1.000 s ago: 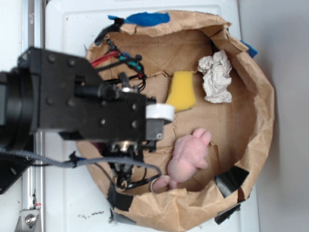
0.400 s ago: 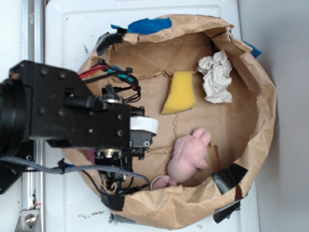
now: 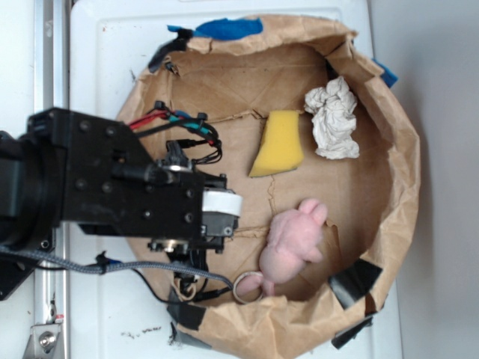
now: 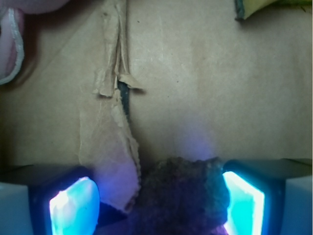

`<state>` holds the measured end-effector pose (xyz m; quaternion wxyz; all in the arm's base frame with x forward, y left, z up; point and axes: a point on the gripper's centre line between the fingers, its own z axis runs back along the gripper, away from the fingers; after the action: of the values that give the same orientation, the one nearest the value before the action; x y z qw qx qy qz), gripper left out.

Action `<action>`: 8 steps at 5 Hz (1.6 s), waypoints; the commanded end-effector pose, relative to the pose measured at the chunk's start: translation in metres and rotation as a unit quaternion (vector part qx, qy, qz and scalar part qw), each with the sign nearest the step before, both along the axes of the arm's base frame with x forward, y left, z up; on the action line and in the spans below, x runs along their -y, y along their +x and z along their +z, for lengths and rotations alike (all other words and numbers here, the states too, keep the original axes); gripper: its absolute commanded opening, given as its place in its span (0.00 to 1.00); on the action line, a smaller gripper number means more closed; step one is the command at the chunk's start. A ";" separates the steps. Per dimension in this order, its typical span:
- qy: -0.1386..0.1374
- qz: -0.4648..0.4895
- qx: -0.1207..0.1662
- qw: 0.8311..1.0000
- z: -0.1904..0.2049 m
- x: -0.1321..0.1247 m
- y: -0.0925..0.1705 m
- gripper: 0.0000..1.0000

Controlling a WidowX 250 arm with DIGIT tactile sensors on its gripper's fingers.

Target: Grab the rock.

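Observation:
In the wrist view the rock [image 4: 182, 192], a dark rough speckled lump, lies on the brown paper floor between my gripper's [image 4: 159, 201] two glowing pads. The right pad [image 4: 243, 201] sits against the rock's side. The left pad [image 4: 73, 208] stands apart from it, with a torn paper flap [image 4: 108, 161] in the gap. The gripper is open around the rock. In the exterior view my black arm [image 3: 112, 187] reaches over the left part of the paper bag [image 3: 389, 224] and hides both the rock and the fingers.
A yellow sponge [image 3: 278, 143] and a crumpled white paper ball [image 3: 333, 120] lie at the bag's far side. A pink plush toy [image 3: 293, 239] with a ring [image 3: 247, 286] sits to the right of the arm. The bag's raised walls ring everything.
In the exterior view the arm has shifted left and slightly down, uncovering the sponge's lower-left corner. The bag's rim has shifted a little.

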<state>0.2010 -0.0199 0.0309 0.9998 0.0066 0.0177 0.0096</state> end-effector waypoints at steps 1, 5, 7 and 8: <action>0.032 -0.013 0.003 0.999 -0.013 -0.002 0.002 1.00; 0.024 -0.013 0.012 1.000 -0.005 -0.002 0.004 0.00; 0.023 -0.006 0.020 1.000 0.011 -0.012 0.010 0.00; 0.022 0.008 0.034 0.999 0.033 -0.021 0.015 0.00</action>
<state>0.2074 -0.0005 0.0518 0.9994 0.0284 0.0115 0.0158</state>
